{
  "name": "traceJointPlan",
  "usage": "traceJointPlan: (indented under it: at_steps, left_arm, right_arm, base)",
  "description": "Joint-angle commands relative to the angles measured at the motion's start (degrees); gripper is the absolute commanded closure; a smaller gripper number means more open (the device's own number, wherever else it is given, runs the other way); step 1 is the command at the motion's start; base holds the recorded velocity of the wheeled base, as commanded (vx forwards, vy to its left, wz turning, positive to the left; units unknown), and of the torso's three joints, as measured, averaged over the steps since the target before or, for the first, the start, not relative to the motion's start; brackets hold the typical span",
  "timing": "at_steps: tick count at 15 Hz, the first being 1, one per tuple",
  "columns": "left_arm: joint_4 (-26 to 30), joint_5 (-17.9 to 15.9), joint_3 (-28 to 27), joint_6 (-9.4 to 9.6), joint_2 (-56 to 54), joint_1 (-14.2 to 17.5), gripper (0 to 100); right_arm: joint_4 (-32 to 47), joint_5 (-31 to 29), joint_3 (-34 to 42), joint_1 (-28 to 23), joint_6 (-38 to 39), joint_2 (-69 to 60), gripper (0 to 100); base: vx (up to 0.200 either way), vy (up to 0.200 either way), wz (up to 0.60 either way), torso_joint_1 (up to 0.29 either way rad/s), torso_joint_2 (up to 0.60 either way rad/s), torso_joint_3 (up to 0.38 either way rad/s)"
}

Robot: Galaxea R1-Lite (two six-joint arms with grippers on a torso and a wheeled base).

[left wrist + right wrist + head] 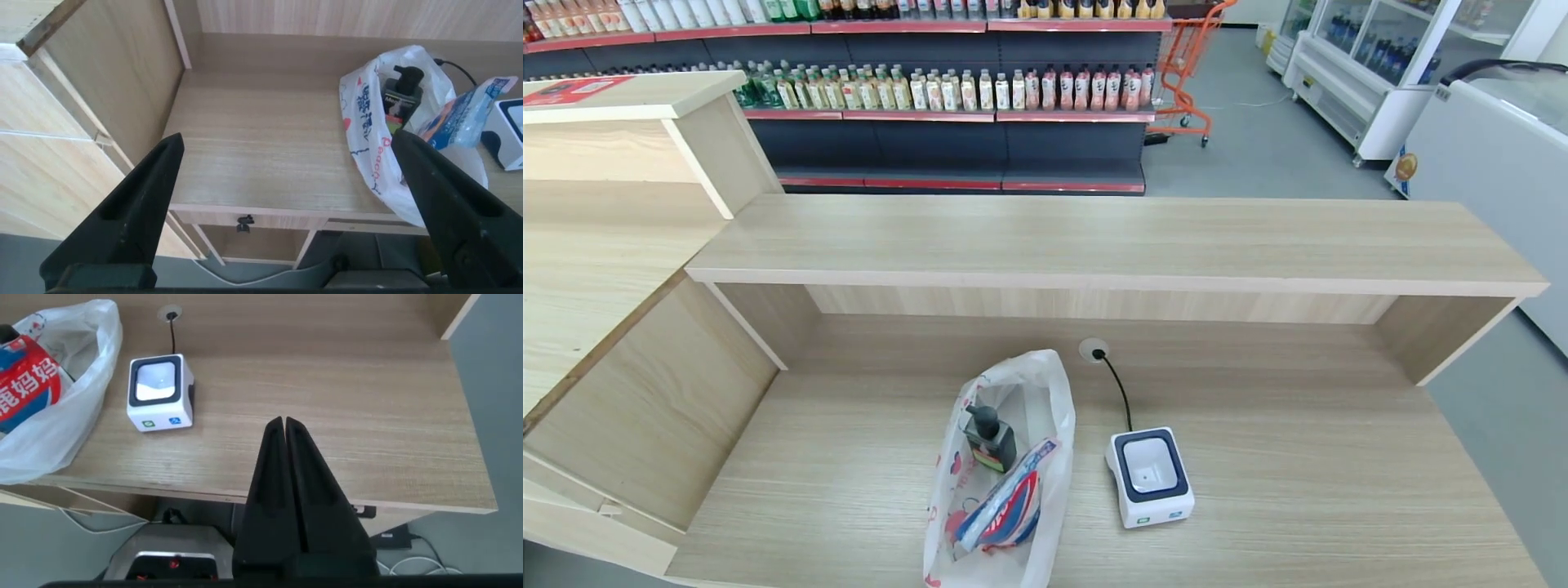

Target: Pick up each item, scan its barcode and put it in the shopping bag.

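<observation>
Though beside the shopping bag, scanner apart, cable behind.

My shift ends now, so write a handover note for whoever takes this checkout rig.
Left gripper open, empty, near the left front of the desk.
Right gripper shut, empty, near its right front.
Shopping bag lies on the desk, left of the scanner, holding a dark pump bottle and a blue-red packet.
Done: both items bagged.
Left: probably nothing more to scan.
</observation>
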Motion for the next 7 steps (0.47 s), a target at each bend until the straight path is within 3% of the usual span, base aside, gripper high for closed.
traceJointPlan:
  at_steps: [1,7]
  left_arm:
    - [0.0,0.0,0.0,0.0,0.1,0.0,0]
    - [0.0,0.0,0.0,0.0,0.1,0.0,0]
  right_arm:
    - [0.0,0.0,0.0,0.0,0.0,0.2,100]
    - [0.0,0.0,0.0,0.0,0.1,0.3,100]
  base:
    - [0.0,0.0,0.0,0.0,0.0,0.0]
    - [0.0,0.0,0.0,0.0,0.0,0.0]
